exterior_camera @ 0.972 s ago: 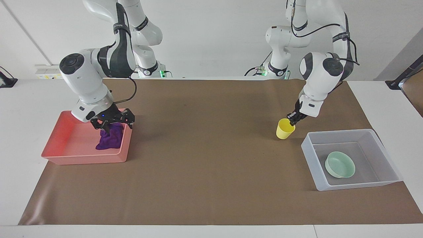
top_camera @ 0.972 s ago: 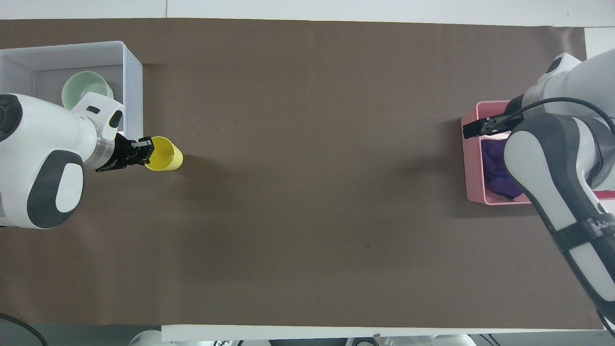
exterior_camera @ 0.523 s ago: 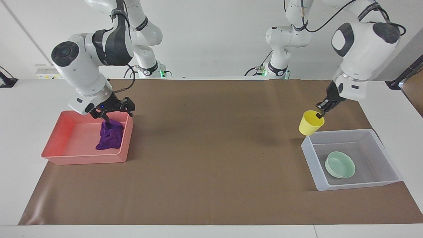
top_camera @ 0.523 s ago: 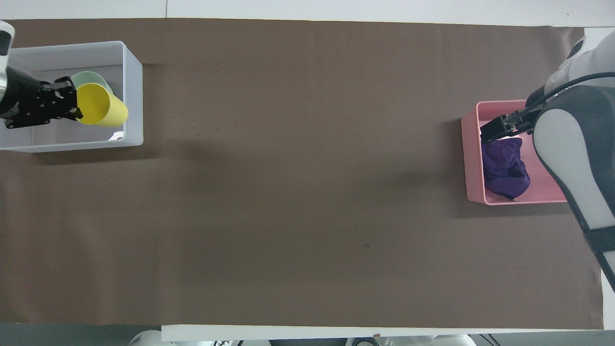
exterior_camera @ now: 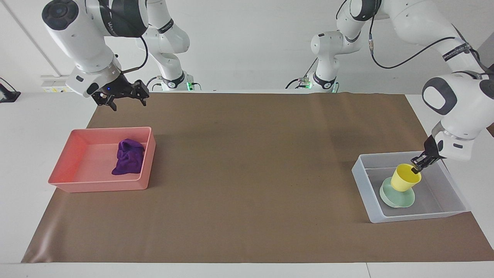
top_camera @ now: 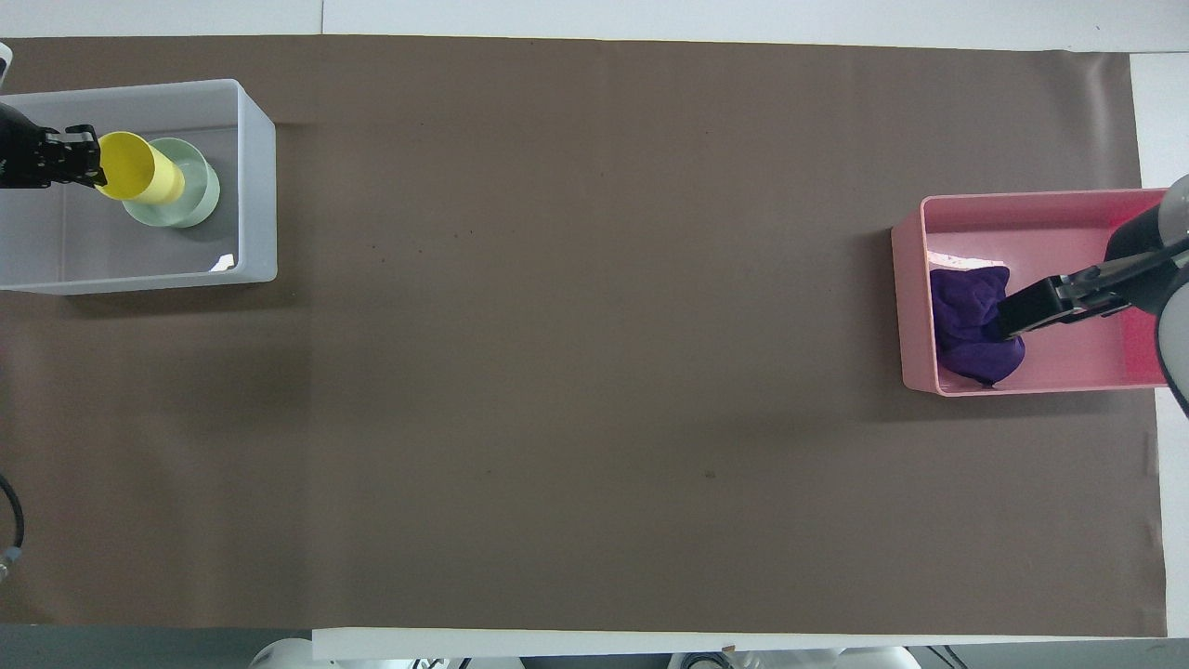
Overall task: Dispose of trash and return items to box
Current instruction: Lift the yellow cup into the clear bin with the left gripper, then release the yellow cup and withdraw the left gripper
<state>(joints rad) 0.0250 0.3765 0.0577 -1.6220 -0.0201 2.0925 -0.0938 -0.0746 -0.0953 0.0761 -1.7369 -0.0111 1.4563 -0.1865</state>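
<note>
Presently, the light, rigid yellow cup (exterior_camera: 405, 182) is held by its rim in the closed left gripper (exterior_camera: 417, 167) over the bowl (exterior_camera: 397, 197) inside the box (exterior_camera: 364, 179); the right gripper (exterior_camera: 122, 98) is open, raised near the box's counterpart, the pink tray (exterior_camera: 61, 166).

Facing and overhead cameras, both high, oppositely share the table (exterior_camera: 247, 173).

This looked like a robotics lab. Two white Franka arms (exterior_camera: 96, 46) stood bolted at the far edge of a white table (exterior_camera: 38, 116) covered by a brown paper sheet (exterior_camera: 247, 173), against a bare white wall (exterior_camera: 247, 38), with loose cables (exterior_camera: 305, 79) at the arm bases.
</note>
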